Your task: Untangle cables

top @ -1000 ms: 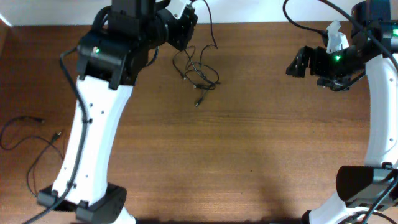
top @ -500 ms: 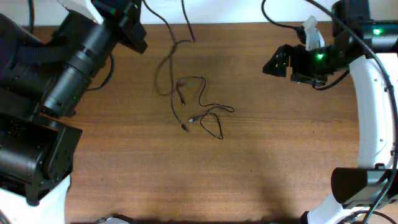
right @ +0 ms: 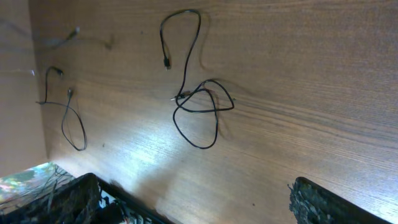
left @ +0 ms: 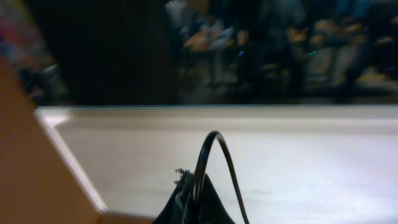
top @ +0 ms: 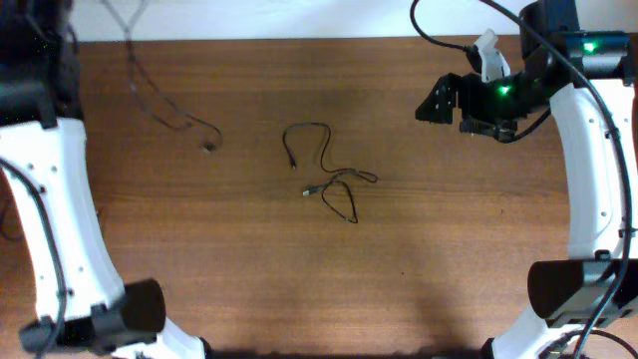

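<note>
One thin black cable lies loosely looped mid-table; it also shows in the right wrist view [right: 194,102]. A separate black cord [top: 164,100] runs from the top left edge down to its plug [top: 207,148]. My left gripper [left: 199,199] is out of the overhead view; in the left wrist view it is shut on a black cord loop [left: 211,152], lifted off the table. My right gripper [top: 439,100] hangs open and empty above the table, right of the cable, its fingers [right: 189,190] wide apart.
The white left arm [top: 60,219] stands along the table's left side. Another thin cord [right: 65,115] lies far left in the right wrist view. The wooden table [top: 399,279] ends at a white wall along the back.
My left arm has swung away to the upper left, pulling one cord out of the bunch. The remaining cable now lies looser mid-table. My right arm has barely moved.
</note>
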